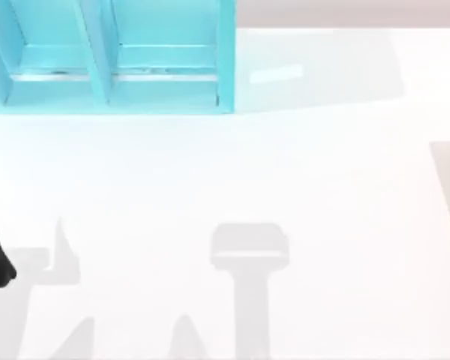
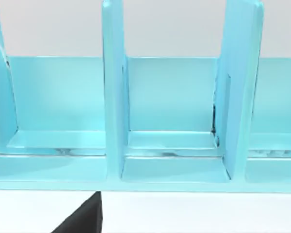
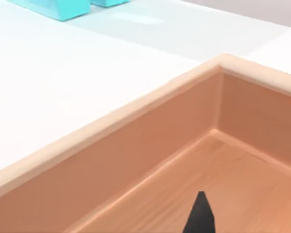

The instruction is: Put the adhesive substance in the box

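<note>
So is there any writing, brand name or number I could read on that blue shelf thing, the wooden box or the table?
None: there is no readable text.
The turquoise rack: plain walls and dividers, no lettering.
The wooden box: bare wood inside and on its rim, no mark.
The white table: only shadows, no print.

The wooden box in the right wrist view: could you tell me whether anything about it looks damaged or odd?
Nothing stands out. The wooden box has intact walls and a clean floor, with the right claw hanging over it.
</note>
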Tool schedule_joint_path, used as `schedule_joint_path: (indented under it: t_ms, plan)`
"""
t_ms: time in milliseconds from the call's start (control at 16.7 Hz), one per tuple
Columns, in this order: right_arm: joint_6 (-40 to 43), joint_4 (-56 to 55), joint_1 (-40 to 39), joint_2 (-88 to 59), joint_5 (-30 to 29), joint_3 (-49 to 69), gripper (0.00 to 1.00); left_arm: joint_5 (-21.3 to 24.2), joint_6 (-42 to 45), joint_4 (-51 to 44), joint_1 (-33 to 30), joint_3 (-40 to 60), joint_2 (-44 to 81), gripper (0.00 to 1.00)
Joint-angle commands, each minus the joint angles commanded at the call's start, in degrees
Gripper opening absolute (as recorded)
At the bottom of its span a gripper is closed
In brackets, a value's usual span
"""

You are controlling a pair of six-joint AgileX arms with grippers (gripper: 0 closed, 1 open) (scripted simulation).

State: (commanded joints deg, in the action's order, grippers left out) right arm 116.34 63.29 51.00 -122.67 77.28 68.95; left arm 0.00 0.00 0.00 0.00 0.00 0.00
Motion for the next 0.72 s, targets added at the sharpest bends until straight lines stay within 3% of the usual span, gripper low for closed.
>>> schedule_joint_path:
  t_ms: [360,720]
  plan:
    - [0.0,0.0,0.0,0.0,0.0,0.0,0.98,0.0,0.0,0.0,0.0,0.0,0.0,1.0]
    - [0.0,0.0,0.0,0.0,0.0,0.0,1.0,0.0,0.0,0.0,0.0,0.0,0.0,1.0]
